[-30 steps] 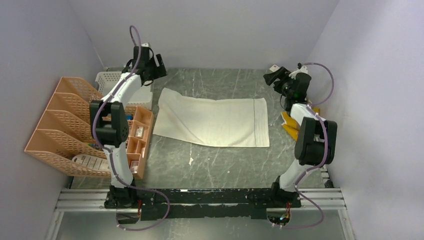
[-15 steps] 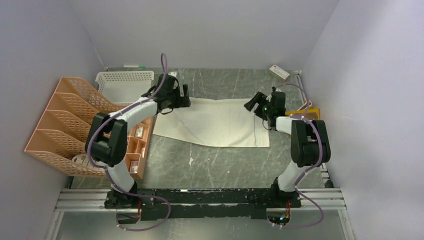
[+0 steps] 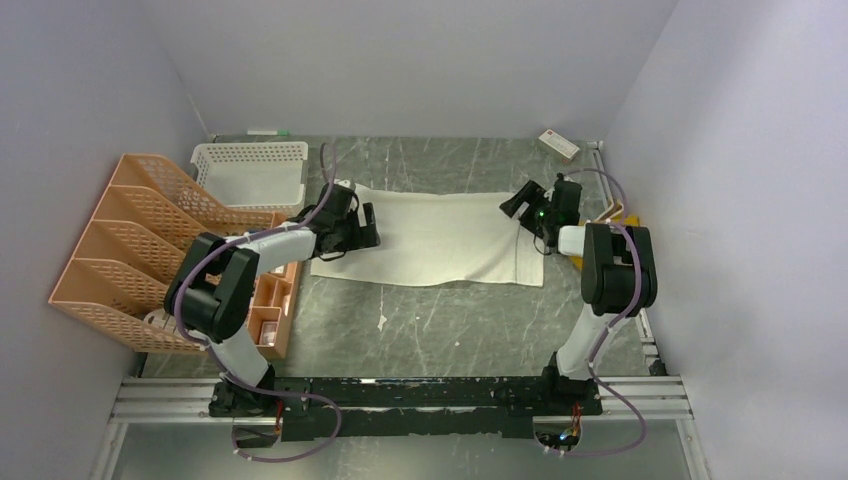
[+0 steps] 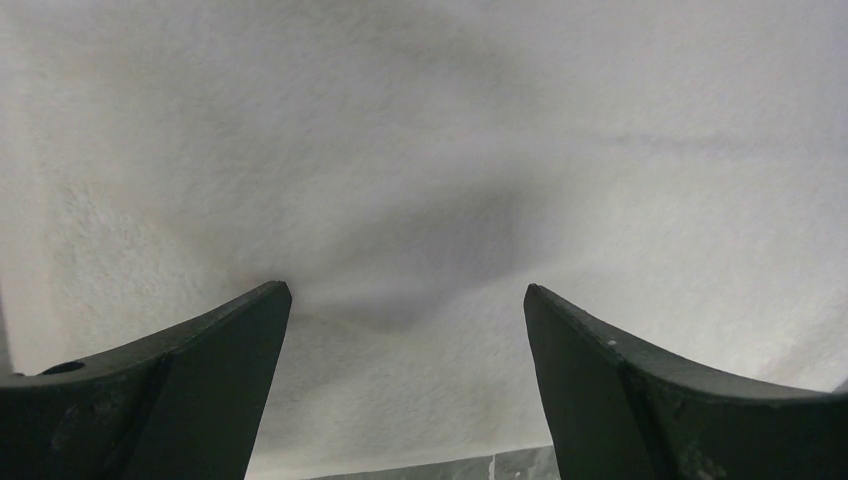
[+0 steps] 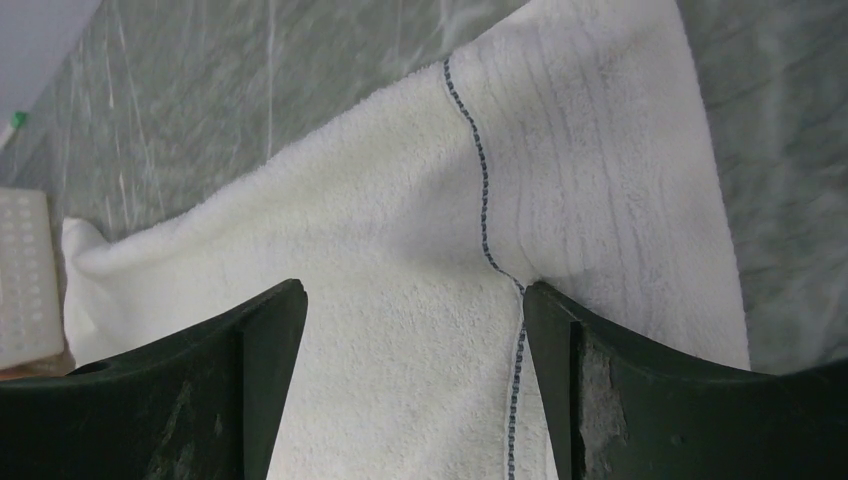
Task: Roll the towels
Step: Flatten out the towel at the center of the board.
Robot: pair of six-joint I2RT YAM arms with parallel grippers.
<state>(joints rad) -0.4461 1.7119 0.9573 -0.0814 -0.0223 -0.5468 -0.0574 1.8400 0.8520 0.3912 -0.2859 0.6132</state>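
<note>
— Both arms are dropping from their raised poses of a second ago onto the towel [image 3: 440,240]. The left end effector [image 3: 365,225] is now sitting over its left end and the right end effector [image 3: 515,205] over its right end, and the cloth is bunching a little under them.

— Are they gripping yet?

— Neither is, I'm judging. The left wrist view is showing the fingers [image 4: 200,370] spread wide, with a soft hump of terry rising between them. The right one is spreading just as wide, straddling the stitched band [image 5: 480,150].

— Where is the towel lying?

— It's lying across the middle of the counter [image 3: 440,310], long side running left to right, not yet rolled.

— How is it going to handle?

— It's looking light, limp and thick-piled, so it's likely going to sag and crease rather than hold an edge. I'm thinking the hold should be going on the two corners of one short end, pinching through the hem or band where the weave is looking firmer, so the roll is starting even. Pinching mid-cloth is risking a loose, lopsided roll.
</note>
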